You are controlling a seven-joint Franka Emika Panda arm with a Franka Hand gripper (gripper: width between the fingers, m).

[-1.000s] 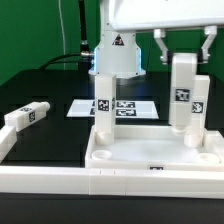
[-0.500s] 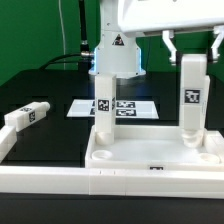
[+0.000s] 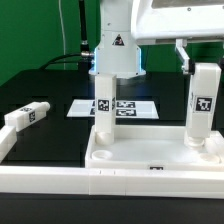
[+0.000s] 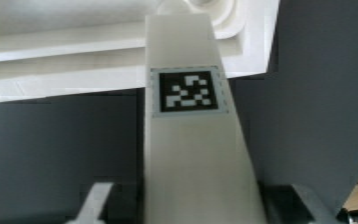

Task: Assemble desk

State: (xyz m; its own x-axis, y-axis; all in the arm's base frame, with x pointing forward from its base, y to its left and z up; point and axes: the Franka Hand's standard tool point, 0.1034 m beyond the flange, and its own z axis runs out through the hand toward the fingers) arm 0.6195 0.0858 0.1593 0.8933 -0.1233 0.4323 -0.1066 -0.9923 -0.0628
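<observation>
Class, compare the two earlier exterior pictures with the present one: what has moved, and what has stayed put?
The claw, clamped on the held leg, carried it toward the exterior view's right, to the panel's near corner on that side. Nothing was let go. The panel, the standing leg, the loose leg and the marker board stayed put.
</observation>
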